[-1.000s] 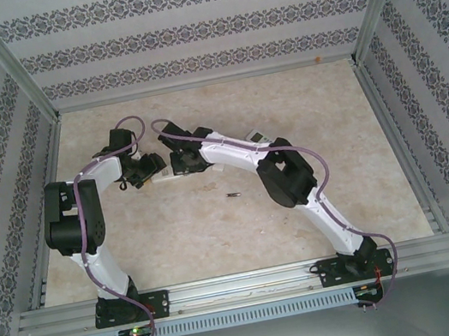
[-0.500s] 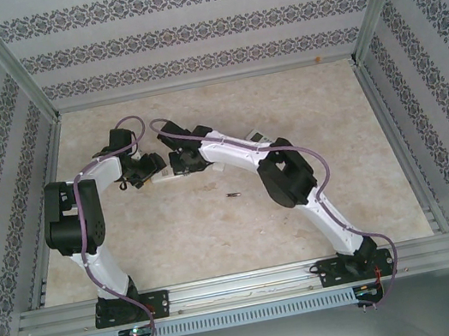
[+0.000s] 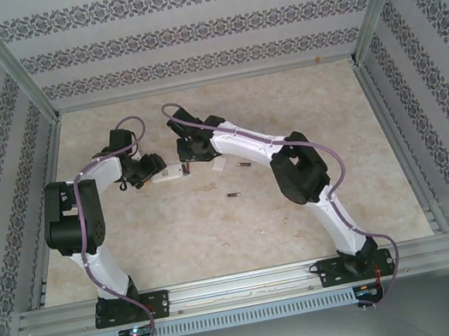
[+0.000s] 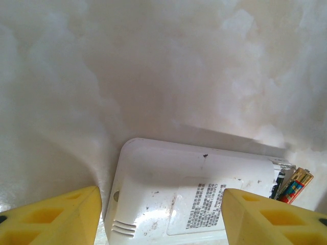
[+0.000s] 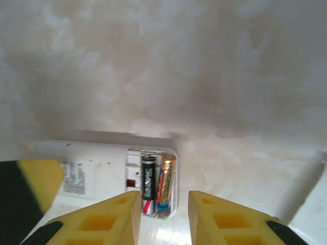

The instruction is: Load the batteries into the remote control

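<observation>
The remote control [image 4: 173, 178] carries a printed label [image 4: 204, 204] on its back, too blurred to read. In its open compartment lie two batteries, one black [image 5: 148, 177] and one gold, red and blue [image 5: 164, 178]; no brand is legible.

The table [image 3: 285, 114] is beige and marbled, walled with striped patterned paper [image 3: 184, 34] and framed by aluminium rails [image 3: 245, 284].

The left gripper [image 4: 161, 204] straddles the remote with its fingers wide; I cannot tell whether they press it. The right gripper [image 5: 163, 204] is spread and empty, with the loaded batteries just ahead of its fingertips. A loose battery [image 3: 232, 194] lies well behind it, toward the bases.
</observation>
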### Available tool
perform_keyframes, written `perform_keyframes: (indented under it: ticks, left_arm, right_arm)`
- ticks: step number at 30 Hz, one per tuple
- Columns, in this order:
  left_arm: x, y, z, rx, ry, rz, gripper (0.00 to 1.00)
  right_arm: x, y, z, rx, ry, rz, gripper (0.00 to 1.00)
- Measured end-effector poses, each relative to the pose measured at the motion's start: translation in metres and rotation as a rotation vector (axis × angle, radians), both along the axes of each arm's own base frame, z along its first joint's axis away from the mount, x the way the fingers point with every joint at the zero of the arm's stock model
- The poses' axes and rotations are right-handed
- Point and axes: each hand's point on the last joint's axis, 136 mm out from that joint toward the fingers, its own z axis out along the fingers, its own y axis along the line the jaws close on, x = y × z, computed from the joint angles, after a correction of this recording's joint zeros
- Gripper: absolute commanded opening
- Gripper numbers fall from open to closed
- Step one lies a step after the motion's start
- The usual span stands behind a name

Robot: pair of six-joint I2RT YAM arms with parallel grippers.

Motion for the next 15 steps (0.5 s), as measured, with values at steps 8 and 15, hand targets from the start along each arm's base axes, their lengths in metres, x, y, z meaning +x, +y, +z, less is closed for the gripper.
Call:
perform_keyframes:
  ticks: [8,15]
  left_arm:
    - [0.0,0.0,0.0,0.0,0.0,0.0,0.64]
    - [0.0,0.0,0.0,0.0,0.0,0.0,0.64]
  right_arm:
    - [-0.002,0.008,-0.039,-0.013,0.065,0.007,0.18]
    - [-0.001,0.009,-0.038,-0.006,0.068,0.002,0.11]
